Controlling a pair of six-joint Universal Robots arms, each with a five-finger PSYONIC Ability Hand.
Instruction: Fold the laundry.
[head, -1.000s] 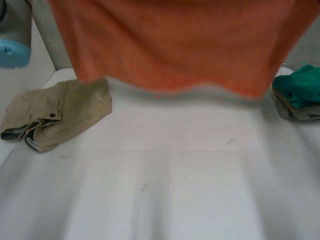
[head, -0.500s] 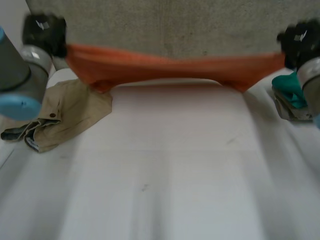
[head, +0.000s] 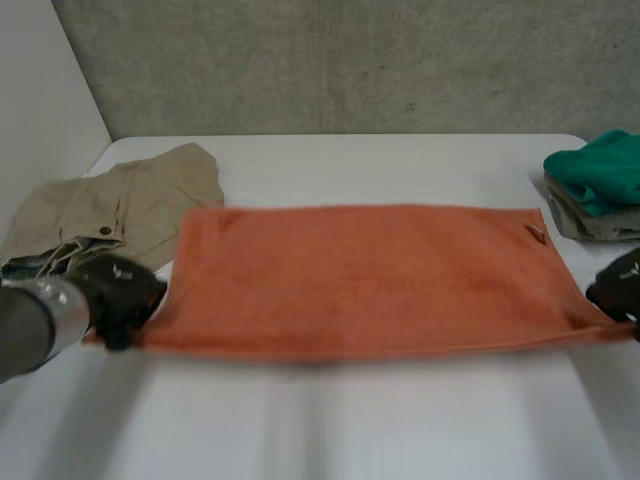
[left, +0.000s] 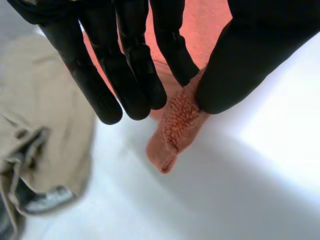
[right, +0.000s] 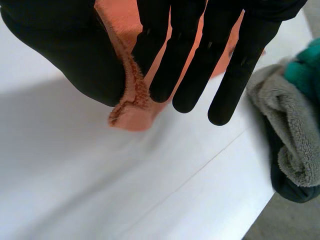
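An orange towel (head: 360, 275) lies spread across the middle of the white table (head: 330, 420), its near edge still held up. My left hand (head: 115, 295) holds the towel's near left corner; in the left wrist view the thumb (left: 245, 60) and straight fingers (left: 135, 65) pinch the orange corner (left: 175, 130). My right hand (head: 620, 285) holds the near right corner, where the thumb (right: 65, 50) presses the towel's corner (right: 132, 107) against the fingers (right: 200, 55). Both corners sit just above the table.
Crumpled beige trousers (head: 95, 215) lie at the back left, close to my left hand (left: 40, 125). A green cloth on folded grey towels (head: 600, 190) sits at the right edge (right: 290, 130). A grey wall runs behind the table.
The towel hung high in front of the camera, then both hands swept it down and toward the near side. Its far part now lies on the table.
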